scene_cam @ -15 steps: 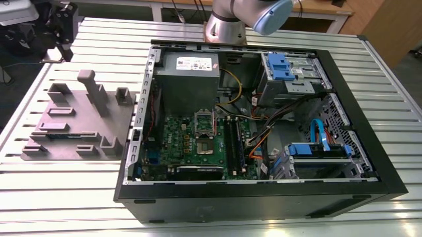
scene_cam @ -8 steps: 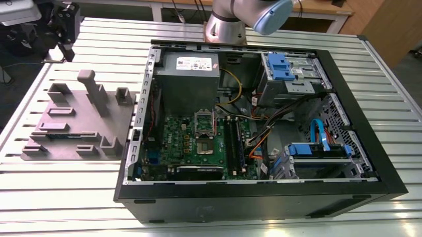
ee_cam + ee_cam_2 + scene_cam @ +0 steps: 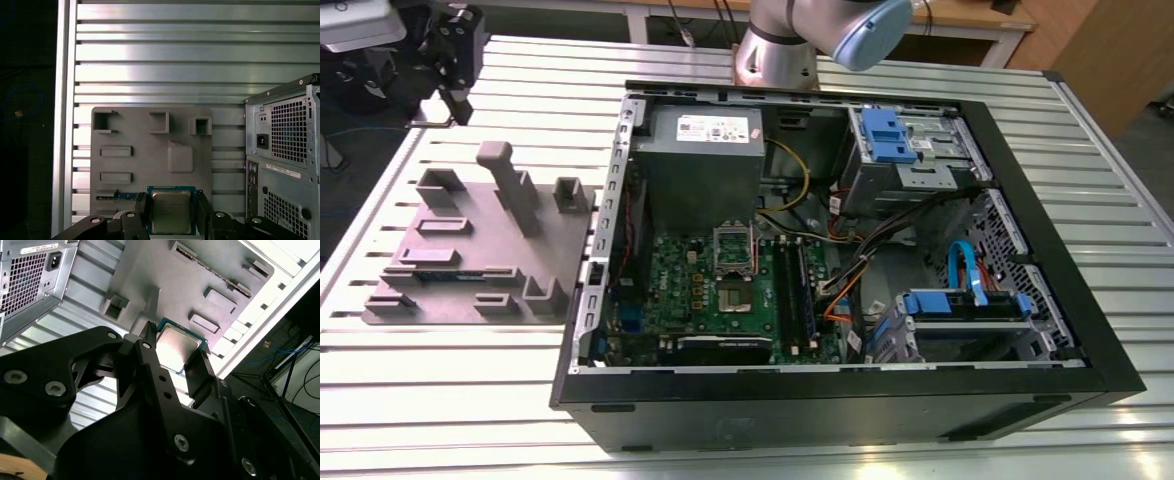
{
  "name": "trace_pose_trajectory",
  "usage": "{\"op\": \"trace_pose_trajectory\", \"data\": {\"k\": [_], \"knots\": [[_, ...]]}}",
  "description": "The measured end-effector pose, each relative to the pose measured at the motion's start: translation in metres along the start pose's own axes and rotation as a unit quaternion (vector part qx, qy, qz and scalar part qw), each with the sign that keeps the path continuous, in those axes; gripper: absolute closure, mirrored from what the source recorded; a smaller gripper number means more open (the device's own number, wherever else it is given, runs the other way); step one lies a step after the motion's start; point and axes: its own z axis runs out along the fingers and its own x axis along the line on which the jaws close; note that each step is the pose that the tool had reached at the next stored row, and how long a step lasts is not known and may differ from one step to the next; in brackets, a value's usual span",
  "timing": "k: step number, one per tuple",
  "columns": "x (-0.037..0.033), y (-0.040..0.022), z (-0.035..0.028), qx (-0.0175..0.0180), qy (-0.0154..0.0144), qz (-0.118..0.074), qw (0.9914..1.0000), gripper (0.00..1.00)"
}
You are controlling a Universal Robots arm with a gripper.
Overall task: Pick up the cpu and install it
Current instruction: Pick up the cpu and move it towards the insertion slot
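The cpu (image 3: 171,212) is a small flat square. It has a thin green board rim around a silver-grey metal lid with rounded corners and faint print. In the second wrist view the lid catches a pale glare. It faces up and lies level.

There is one cpu. It sits between the two black fingers (image 3: 142,214) of the gripper (image 3: 172,200), which are clamped against two opposite edges. It is held in the air above the near end of a grey holder block (image 3: 145,160), just left of the rear panel of the computer case (image 3: 854,410).

The one block rests on the slatted metal counter (image 3: 454,400), at the exterior view's left of the case. In the first wrist view it carries three upright brackets (image 3: 160,122) along its far edge, one raised square pad (image 3: 180,157) and two rectangular slots (image 3: 115,151). A thin dark stick (image 3: 117,196) lies in a third slot.

The one case lies open. Inside are one green motherboard (image 3: 680,290) with one socket (image 3: 736,298), well apart from the cpu. There are also one grey power supply (image 3: 700,160) at the far left and two blue-fronted drive bays (image 3: 887,135) on the right.
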Motion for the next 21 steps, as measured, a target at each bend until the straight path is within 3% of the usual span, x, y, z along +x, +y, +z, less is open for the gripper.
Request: {"op": "trace_pose_trajectory", "data": {"k": [21], "knots": [[-0.0069, 0.0001, 0.0000, 0.0000, 0.0000, 0.000, 1.00000, 0.53]]}}
